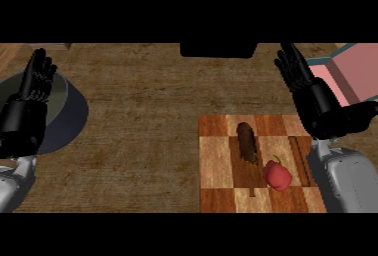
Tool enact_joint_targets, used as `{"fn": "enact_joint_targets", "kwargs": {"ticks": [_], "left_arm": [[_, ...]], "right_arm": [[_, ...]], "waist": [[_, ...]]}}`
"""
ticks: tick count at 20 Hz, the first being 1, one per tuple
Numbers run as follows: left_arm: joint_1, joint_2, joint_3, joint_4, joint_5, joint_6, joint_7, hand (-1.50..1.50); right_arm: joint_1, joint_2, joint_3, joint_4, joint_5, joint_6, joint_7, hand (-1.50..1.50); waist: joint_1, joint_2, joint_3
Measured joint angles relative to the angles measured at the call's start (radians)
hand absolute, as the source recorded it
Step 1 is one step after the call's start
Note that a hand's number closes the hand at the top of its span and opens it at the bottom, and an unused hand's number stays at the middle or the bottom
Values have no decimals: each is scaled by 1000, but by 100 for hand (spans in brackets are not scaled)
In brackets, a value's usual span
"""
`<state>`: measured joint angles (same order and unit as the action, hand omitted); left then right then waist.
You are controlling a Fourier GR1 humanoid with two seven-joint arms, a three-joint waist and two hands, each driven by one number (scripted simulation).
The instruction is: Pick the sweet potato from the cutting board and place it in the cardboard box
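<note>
A dark brown sweet potato (247, 142) lies lengthwise on the checkered wooden cutting board (221, 165) at the lower right. My right hand (314, 100) is open, fingers straight and pointing away, just right of the board and above its far right corner, not touching the sweet potato. Behind that hand, at the upper right edge, sits the cardboard box (353, 75) with pinkish flaps. At the left edge my left hand (29, 100) rests open, fingers up.
A red pepper-like vegetable (277, 176) lies on the board just near of the sweet potato. A large grey round pot or bowl (70, 112) sits at the left, under my left hand. A dark object (218, 50) is at the counter's far edge.
</note>
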<state>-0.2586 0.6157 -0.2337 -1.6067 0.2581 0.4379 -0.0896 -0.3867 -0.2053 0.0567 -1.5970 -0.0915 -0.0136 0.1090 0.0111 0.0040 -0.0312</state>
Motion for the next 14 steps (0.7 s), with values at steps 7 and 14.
{"fn": "enact_joint_targets", "kwargs": {"ticks": [7, 14], "left_arm": [[111, -68, 0, 106, 46, 24, 45, 0], [154, -124, 0, 104, 84, 40, 66, 0]], "right_arm": [[5, -163, 105, -32, 411, -130, 68, 150], [113, -274, 165, -64, 877, -328, 226, -150]], "waist": [[-27, -6, 6], [-76, -25, 29]]}}
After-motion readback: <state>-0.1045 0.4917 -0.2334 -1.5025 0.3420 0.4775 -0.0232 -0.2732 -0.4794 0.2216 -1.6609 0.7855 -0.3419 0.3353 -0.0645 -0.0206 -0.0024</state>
